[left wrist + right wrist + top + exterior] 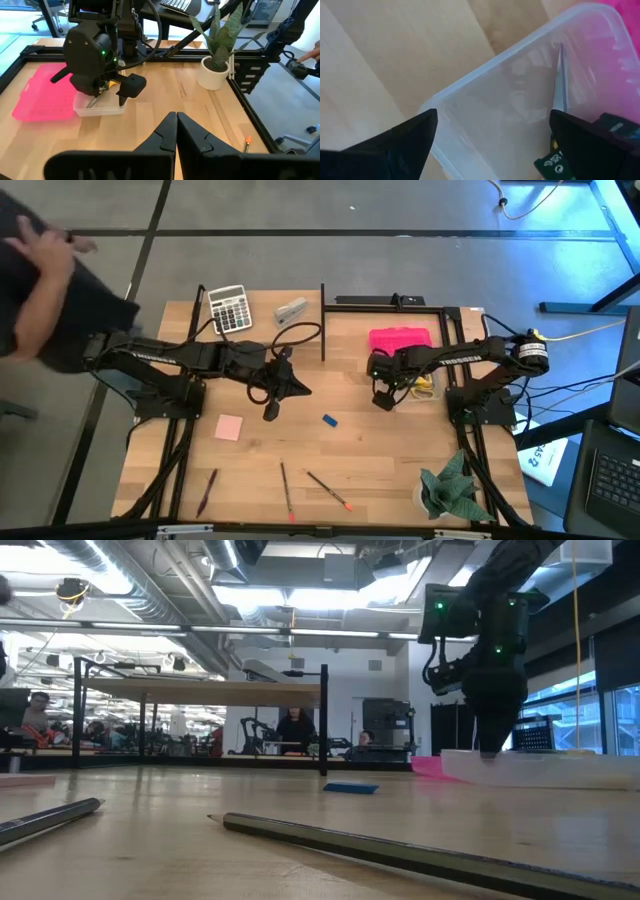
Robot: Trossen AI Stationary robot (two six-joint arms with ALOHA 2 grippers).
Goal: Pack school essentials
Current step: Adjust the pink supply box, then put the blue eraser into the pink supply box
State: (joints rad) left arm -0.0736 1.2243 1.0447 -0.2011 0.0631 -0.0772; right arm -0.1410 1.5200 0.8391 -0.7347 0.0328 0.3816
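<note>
Counter (370,430) boards of pale wood carried everything, with a dark frame along the edges. Across the 9 o'clock half of the high view stretched the left arm, its left gripper (272,408) near the centre, jaws pressed together and holding nothing, as the left wrist view showed. From 3 o'clock came the right arm, its right gripper (383,398) poised over the clear plastic box (490,110), jaws spread wide and empty. That box sat just beside the pink lid (400,339), which lay at about 1 o'clock from the centre.

Inside the box the scissors (561,80) rested, their blade visible in the right wrist view, with a bit of yellow showing beside the gripper from above; what else lay in there could not be told. A potted plant (450,485) stood at 4 o'clock. At 11 o'clock lay the calculator (229,308), with the grey stapler (291,311) near it toward 12.

On open wood at 8 o'clock sat the pink note pad (229,427). Three pencils were spread along 6 o'clock, well apart: the dark pencil (208,491), the middle pencil (287,490) and the orange-tipped pencil (327,490). Smallest, the blue eraser (329,420) lay just below centre, between the two grippers.
</note>
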